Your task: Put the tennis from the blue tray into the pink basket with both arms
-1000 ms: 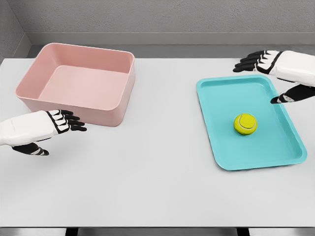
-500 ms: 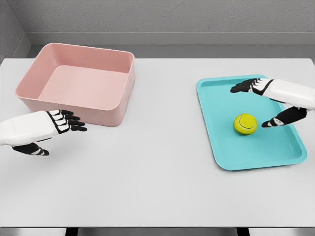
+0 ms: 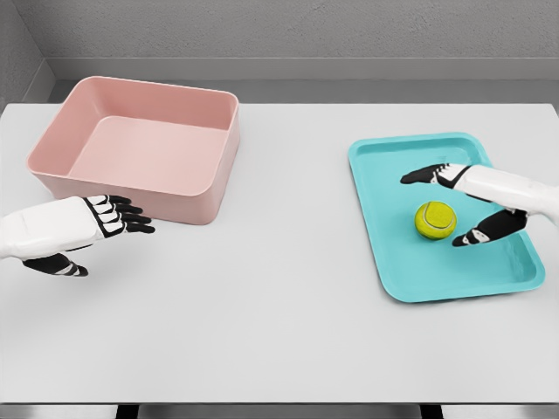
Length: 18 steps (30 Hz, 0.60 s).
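Note:
A yellow-green tennis ball (image 3: 435, 219) lies in the middle of the blue tray (image 3: 393, 262) on the right of the table. My right hand (image 3: 434, 206) reaches in from the right edge with its fingers spread around the ball. Its long fingers (image 3: 421, 174) lie above the ball and its thumb (image 3: 472, 236) just below and to the right; it holds nothing. The pink basket (image 3: 213, 194) stands empty at the upper left. My left hand (image 3: 118, 216) rests open just in front of the basket's near wall.
The grey table's near edge (image 3: 279, 403) runs along the bottom. A wide bare stretch of tabletop (image 3: 288, 227) separates basket and tray. A grey wall closes off the far side.
My right hand has moved down and to the left, from behind the tray's far right corner to a spread pose around the ball. The ball and my left hand have stayed put.

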### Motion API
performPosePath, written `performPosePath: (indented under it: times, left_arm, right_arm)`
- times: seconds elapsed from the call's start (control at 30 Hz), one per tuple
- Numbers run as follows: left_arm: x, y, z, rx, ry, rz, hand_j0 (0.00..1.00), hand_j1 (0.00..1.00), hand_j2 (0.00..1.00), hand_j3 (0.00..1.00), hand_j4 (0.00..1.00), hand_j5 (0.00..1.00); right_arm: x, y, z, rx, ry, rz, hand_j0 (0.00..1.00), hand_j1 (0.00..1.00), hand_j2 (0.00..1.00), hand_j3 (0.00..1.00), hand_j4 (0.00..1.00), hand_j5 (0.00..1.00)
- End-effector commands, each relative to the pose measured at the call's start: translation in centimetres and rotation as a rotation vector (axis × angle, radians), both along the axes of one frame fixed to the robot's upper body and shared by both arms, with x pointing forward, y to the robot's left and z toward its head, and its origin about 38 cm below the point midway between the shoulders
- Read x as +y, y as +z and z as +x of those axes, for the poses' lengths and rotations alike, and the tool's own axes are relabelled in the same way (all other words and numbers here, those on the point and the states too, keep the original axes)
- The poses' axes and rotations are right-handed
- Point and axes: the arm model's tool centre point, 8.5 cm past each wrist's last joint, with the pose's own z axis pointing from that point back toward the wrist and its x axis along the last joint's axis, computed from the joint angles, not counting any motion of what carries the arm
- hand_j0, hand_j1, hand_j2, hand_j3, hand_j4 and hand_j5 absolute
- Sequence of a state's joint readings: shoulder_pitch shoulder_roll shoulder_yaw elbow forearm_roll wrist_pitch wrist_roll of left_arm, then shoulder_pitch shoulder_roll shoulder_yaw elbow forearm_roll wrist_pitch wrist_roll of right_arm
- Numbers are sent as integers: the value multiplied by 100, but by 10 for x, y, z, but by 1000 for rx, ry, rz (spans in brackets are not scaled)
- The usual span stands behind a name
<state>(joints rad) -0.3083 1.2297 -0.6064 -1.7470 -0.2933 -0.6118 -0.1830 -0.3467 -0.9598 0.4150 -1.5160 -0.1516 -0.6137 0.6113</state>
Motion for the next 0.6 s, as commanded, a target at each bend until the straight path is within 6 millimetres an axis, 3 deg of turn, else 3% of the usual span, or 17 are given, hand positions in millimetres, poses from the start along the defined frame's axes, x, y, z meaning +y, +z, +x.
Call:
performPosePath:
  times: [0.0, 0.27, 0.43, 0.57]
  left_arm:
    - [0, 0, 0, 1, 2, -7, 100, 100, 100, 100, 100, 100]
    - [-1, 0, 0, 1, 2, -9, 100, 100, 100, 100, 100, 100]
    - [-5, -5, 0, 20, -9, -3, 100, 100, 100, 100, 100, 100]
    - [-5, -5, 0, 20, -9, -3, 100, 100, 100, 100, 100, 100]
  right_arm:
    - [2, -6, 1, 18, -5, 17, 100, 100, 100, 100, 100, 100]
    - [-2, -27, 4, 59, -34, 6, 100, 100, 100, 100, 100, 100]
    - [-17, -38, 10, 79, -88, -13, 100, 100, 100, 100, 100, 100]
    - [-12, -46, 13, 84, -89, -10, 100, 100, 100, 100, 100, 100]
